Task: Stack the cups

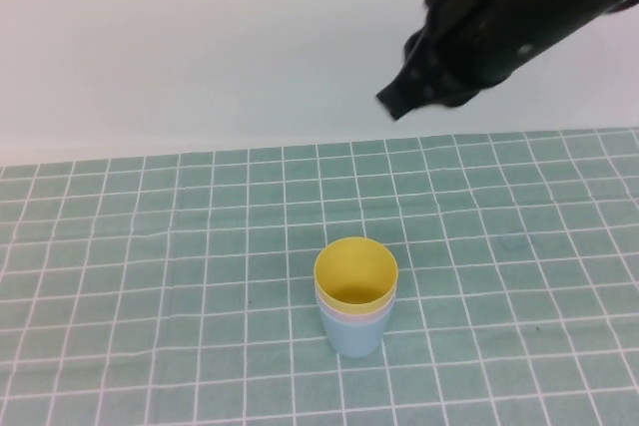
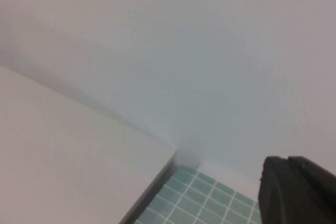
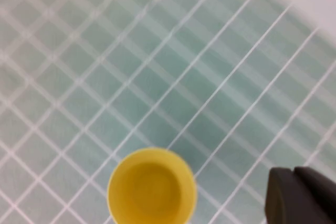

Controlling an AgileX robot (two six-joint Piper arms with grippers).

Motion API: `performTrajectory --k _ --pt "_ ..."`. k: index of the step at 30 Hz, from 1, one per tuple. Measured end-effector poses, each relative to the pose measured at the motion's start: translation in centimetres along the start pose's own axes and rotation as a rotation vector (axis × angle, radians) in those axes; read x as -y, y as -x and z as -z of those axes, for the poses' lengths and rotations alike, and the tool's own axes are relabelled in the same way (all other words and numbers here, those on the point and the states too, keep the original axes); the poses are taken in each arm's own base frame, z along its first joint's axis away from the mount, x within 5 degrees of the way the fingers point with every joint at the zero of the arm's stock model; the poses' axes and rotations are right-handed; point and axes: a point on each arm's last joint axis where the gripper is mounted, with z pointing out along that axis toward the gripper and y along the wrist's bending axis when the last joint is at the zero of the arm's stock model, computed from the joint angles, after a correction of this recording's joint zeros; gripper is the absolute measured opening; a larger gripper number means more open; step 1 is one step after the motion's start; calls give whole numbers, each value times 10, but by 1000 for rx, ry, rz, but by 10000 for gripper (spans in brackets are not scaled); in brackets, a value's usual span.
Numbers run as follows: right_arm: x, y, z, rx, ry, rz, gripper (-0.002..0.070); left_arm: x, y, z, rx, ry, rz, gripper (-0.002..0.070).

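Note:
The three cups stand nested in one upright stack near the middle of the green grid mat (image 1: 150, 246). The light blue cup (image 1: 354, 338) is at the bottom, a thin band of the pale pink cup (image 1: 336, 312) shows above it, and the yellow cup (image 1: 355, 271) is on top. My right gripper (image 1: 397, 99) is raised high above the mat's far right side, shut and empty, well clear of the stack. The right wrist view looks down into the yellow cup (image 3: 152, 190), with the right gripper (image 3: 294, 172) beside it. My left gripper (image 2: 287, 162) shows only in the left wrist view, shut and empty.
A plain white surface (image 1: 150, 47) lies beyond the mat's far edge. The left wrist view shows a corner of the mat (image 2: 199, 198) against white surfaces.

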Motion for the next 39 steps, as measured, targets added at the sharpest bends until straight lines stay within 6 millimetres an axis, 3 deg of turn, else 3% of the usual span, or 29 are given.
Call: performTrajectory --k 6,9,14,19,23,29,30,34,39 --pt "3 -3 45 54 -77 29 4 7 0 1 3 -74 50 -1" --pt "4 -6 55 53 -103 40 2 10 -1 -2 20 -98 48 -1" --pt "9 -8 58 41 -159 18 1 22 -20 -14 17 -190 64 -1" --pt "18 -8 60 38 -257 -39 1 39 -65 -36 -118 -310 122 -1" --pt "27 -9 65 48 -357 -86 1 50 -110 -53 -154 -413 48 -1" --pt "48 -15 91 170 -446 -144 0 44 -191 -65 -122 -477 13 -1" --pt "51 -19 98 217 -454 -148 0 42 -202 -64 -110 -480 16 -1" --pt "56 -52 129 393 -477 -160 -1 39 -215 -62 -257 -453 -2 -1" --pt "54 -125 144 514 -526 -195 -1 36 -226 -60 -377 -433 -54 -1"
